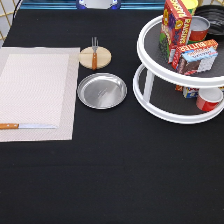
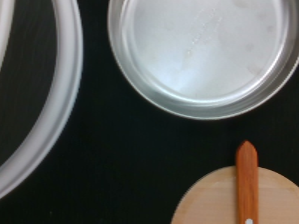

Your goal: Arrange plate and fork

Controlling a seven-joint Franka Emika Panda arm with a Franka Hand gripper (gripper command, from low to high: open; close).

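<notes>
The pincer is not showing in the exterior view, so its state cannot be told. The plate [image 1: 102, 90] [image 2: 204, 55] is lying on the black worktop [image 1: 115, 170], just beside the placemat [image 1: 35, 92]. The fork [image 1: 94, 55] [image 2: 246, 182] is resting across the wooden coaster [image 1: 102, 59] [image 2: 206, 205], near the plate.

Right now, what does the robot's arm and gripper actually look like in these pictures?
Only the arm's white base with blue lights shows here, at the top edge. Otherwise the exterior view holds only the table: the plate on the black cloth, the fork lying on the wooden coaster, the knife on the placemat, and the white turntable rack. So no colours, cables or markings of the gripper can be told.
</notes>
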